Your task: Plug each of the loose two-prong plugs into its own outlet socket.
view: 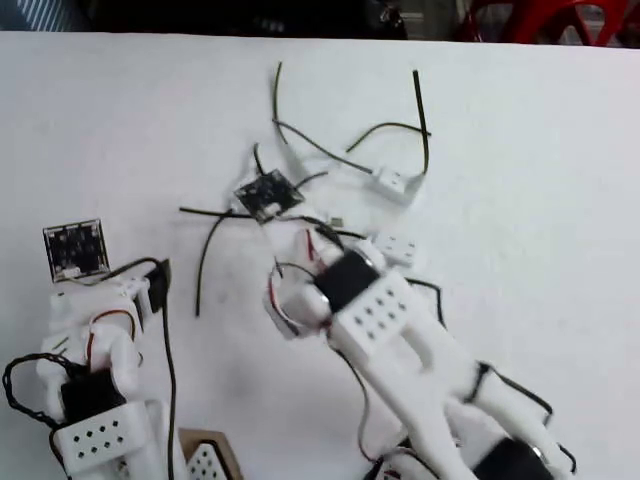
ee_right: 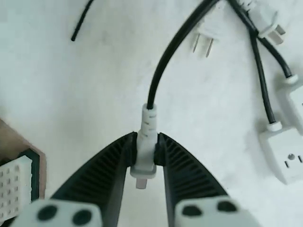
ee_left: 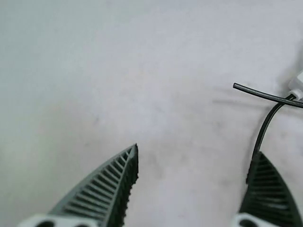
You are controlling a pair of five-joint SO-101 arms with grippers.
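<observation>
My right gripper (ee_right: 146,138) is shut on a white two-prong plug (ee_right: 143,163), whose black cable (ee_right: 175,47) runs away over the table. A second loose plug (ee_right: 204,39) lies beyond it with both prongs showing, and a third (ee_right: 267,24) lies beside that. Two white outlet sockets (ee_right: 283,158) (ee_right: 298,99) sit off to one side. From above, the sockets (view: 392,182) (view: 398,248) lie near the right gripper (view: 318,238) at the table's middle. My left gripper (ee_left: 196,151) stands open over bare table at the front left (view: 155,278), a black cable (ee_left: 264,125) by one finger.
Two small black circuit boards lie on the table, one in the middle (view: 268,195) and one at the left (view: 75,248). Loose black cables (view: 310,140) sprawl across the far middle. A brown box with a white perforated block (view: 205,458) sits at the front edge.
</observation>
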